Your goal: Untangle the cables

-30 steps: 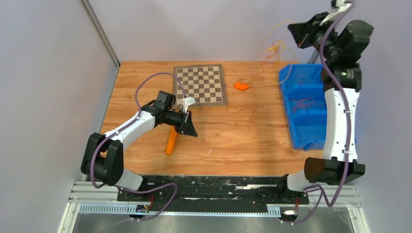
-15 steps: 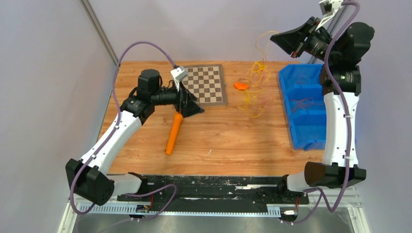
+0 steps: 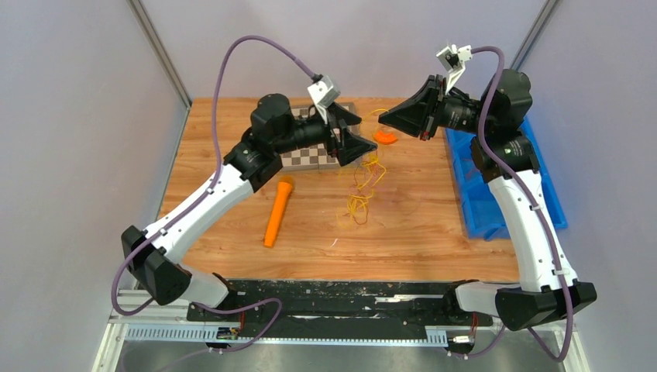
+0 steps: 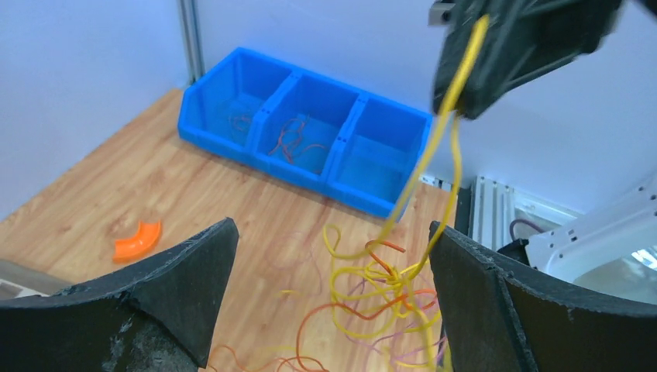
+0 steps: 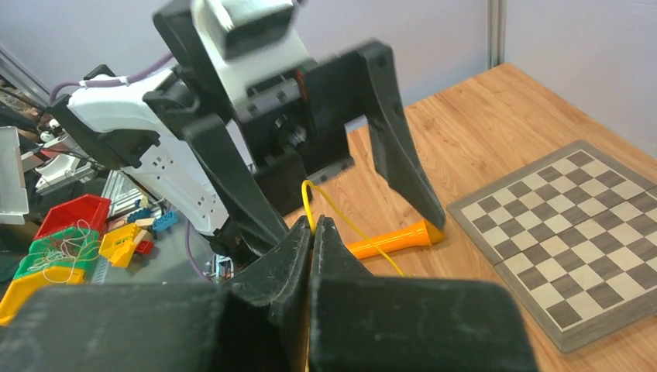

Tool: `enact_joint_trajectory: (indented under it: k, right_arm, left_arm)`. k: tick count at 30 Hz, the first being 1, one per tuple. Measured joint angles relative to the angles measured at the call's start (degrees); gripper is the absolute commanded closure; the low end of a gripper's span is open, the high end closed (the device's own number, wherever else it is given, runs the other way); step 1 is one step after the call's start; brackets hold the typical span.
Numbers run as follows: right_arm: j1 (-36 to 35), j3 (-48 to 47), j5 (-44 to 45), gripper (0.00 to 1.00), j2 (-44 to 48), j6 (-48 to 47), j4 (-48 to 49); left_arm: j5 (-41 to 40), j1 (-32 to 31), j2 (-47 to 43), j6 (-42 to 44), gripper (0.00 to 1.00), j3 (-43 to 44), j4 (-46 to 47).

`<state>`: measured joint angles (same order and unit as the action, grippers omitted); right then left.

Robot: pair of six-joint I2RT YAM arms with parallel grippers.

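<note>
The cables are thin yellow and orange-red wires in a loose tangle, dangling down to the table's middle. My right gripper is raised and shut on one yellow strand of them, which shows right at its closed tips. My left gripper is open and faces the right one closely. In the left wrist view the tangle hangs between and beyond the wide-apart fingers, nearer the right-hand one. Nothing is held in the left gripper.
An orange marker-shaped stick lies on the table left of the tangle. A chessboard sits under the left arm. A small orange curved piece lies near it. A blue three-compartment bin with a few wires stands at the right edge.
The left gripper opened, left the orange stick, rose and swung right. The right gripper came down and left from the back corner, bringing the dangling cables over the table's middle.
</note>
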<state>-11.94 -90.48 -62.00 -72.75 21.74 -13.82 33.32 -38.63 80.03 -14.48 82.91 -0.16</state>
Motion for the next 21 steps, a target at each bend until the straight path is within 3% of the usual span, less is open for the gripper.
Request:
enact_joint_trajectory:
  k: [2,4,5,8,11,14,15,16,17,18,19,20,21]
  right_arm:
    - [-0.4,-0.5,0.3,1.00,-0.2,0.0,-0.1]
    - [-0.6,-2.0,1.0,1.00,-0.7,0.1,-0.1]
    - [-0.7,-3.3,1.4,1.00,-1.0,0.1,-0.1]
    - [-0.7,-7.7,2.8,1.00,-1.9,0.5,0.0]
    - [-0.7,-13.2,4.9,1.00,-2.6,0.8,0.1]
    - [-0.1,-19.3,7.0,1.00,-3.6,1.1,0.6]
    - [0.3,-21.6,7.7,1.00,-4.0,1.2,1.0]
    - [0.6,-23.1,8.2,1.00,-4.2,1.2,1.4]
    - [1.0,-24.7,8.8,1.00,-4.4,1.2,1.9]
    - [1.2,-25.4,9.2,1.00,-4.5,1.2,2.4]
    - [1.3,-25.7,9.4,1.00,-4.4,1.3,3.0]
    - [1.3,-25.6,9.4,1.00,-4.4,1.3,3.1]
    - [1.3,-24.9,9.4,1.00,-4.3,1.4,3.7]
  left_arm:
    - [-1.7,-1.2,1.8,1.0,0.11,0.2,0.5]
    - [-2.4,-1.9,3.3,1.5,0.28,-1.4,0.6]
    - [-2.4,-2.0,3.5,1.6,0.42,-3.5,1.7]
    - [-1.9,-2.0,3.3,1.0,0.68,-12.6,3.4]
    - [-1.7,-1.9,3.7,-0.5,0.78,-21.6,3.2]
    - [-1.7,-1.7,3.8,-1.0,0.99,-28.9,2.9]
    - [-1.7,-1.5,3.8,-1.5,0.98,-30.6,3.0]
    - [-1.5,-1.1,3.6,-1.9,0.85,-32.1,3.0]
    - [-1.0,-0.7,3.2,-2.0,0.70,-33.6,3.0]
    - [-0.5,0.1,2.5,-2.1,0.43,-35.0,2.9]
    - [0.1,1.3,1.3,-2.4,0.33,-36.3,2.6]
    - [0.4,2.0,0.4,-1.7,0.12,-36.7,2.3]
    - [0.7,2.9,-1.7,-1.9,0.06,-37.2,1.5]
